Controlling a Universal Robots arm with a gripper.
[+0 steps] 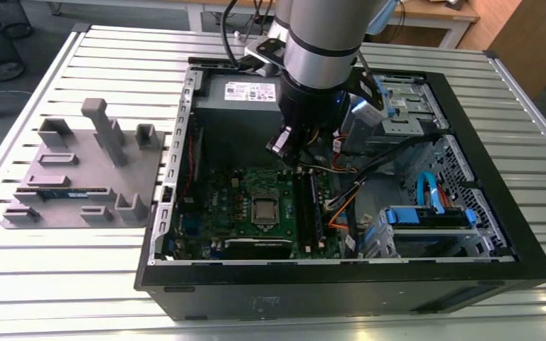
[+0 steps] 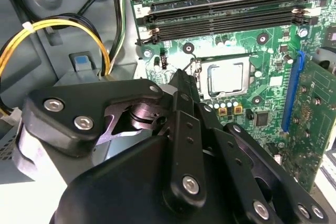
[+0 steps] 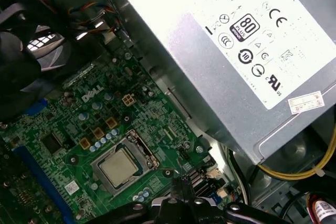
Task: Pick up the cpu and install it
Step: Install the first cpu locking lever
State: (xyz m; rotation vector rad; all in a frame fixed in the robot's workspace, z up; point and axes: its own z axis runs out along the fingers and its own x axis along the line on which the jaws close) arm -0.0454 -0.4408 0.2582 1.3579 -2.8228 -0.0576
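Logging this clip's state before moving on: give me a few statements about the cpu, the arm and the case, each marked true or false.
1. The cpu sits in the socket on the motherboard. True.
2. The gripper hangs over the grey fixture on the table. False: it is inside the open case, above the motherboard.
3. The case lies on its side with the panel off. True.
4. The memory stick is in a motherboard slot. False: it lies on the fixture, at the exterior view's left.
5. A yellow cable bundle runs beside the motherboard. True.
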